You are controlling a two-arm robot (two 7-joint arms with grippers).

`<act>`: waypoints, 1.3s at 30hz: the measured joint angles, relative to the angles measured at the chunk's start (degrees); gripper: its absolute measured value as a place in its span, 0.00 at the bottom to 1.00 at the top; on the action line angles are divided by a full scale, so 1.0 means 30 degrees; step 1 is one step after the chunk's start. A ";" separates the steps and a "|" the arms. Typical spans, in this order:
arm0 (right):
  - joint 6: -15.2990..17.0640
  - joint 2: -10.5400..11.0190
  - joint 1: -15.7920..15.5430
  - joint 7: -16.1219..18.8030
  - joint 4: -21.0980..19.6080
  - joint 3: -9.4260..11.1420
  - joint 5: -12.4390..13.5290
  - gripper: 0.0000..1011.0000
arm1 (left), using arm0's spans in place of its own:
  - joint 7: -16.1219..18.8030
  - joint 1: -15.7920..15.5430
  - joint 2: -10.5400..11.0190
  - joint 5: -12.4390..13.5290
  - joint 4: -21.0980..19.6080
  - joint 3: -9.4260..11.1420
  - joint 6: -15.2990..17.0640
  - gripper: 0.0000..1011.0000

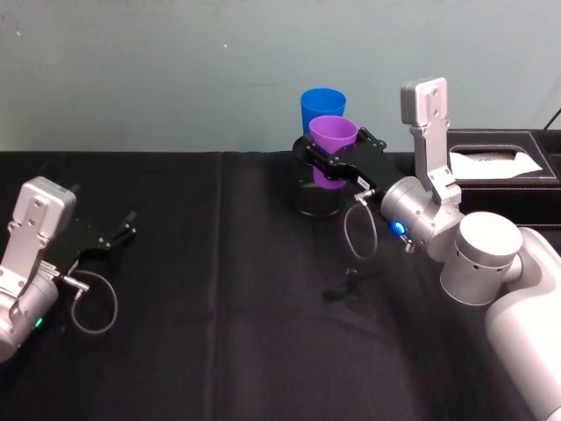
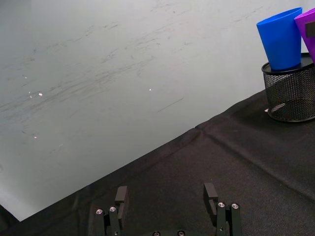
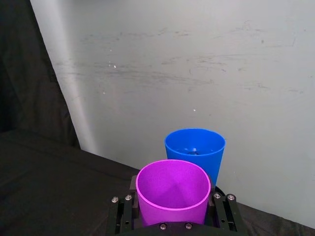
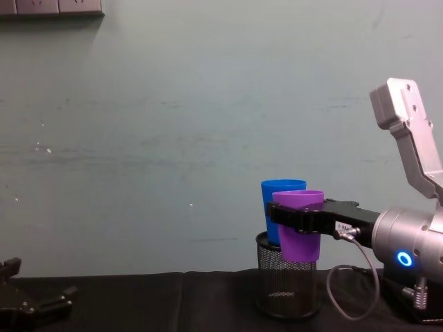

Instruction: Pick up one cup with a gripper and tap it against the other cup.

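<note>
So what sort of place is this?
Probably a robot test lab: a black-clothed table against a bare scuffed wall, and the right gripper holding a purple tumbler near a blue tumbler.

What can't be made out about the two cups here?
Whether the purple cup, held by the right gripper, touches the blue cup: they overlap in head and chest views, and purple's rim covers the gap in the right wrist view.
Blue cup's base: hidden in the right wrist view.
Left gripper, parked at left: cut off by the chest view's edge.
</note>
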 joint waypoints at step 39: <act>0.0000 0.0000 0.0000 -0.0002 0.0001 0.0000 0.0001 0.73 | 0.0000 0.0000 0.0001 0.0000 0.0000 0.0000 0.0001 0.99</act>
